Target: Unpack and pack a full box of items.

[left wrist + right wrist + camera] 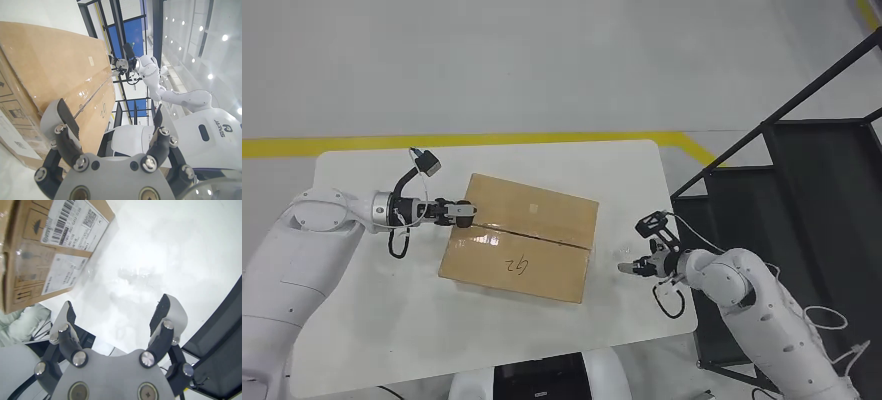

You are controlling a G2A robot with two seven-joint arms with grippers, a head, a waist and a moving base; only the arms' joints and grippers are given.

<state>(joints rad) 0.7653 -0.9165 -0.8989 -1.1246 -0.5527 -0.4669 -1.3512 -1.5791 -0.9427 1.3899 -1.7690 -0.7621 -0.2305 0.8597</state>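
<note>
box (pixel 520 238) sits shut & taped mid table (pixel 362 300), insides hidden, l gripper (pixel 469 211) wide open & empty at its end, r gripper (pixel 626 268) open & empty near the other end.

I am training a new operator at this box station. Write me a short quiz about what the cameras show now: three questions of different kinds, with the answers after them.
1. True or false: the top flaps of the cardboard box stand open.
2. Choose one. The left hand is: A) at one end of the box, by its top edge; B) deep inside the box; C) hanging over the floor.
3. Short answer: what does the right hand hold?

Key
1. False. The flaps are shut, with tape along the seam.
2. A.
3. Nothing. It is open over the white table, beside the box and apart from it.
</note>
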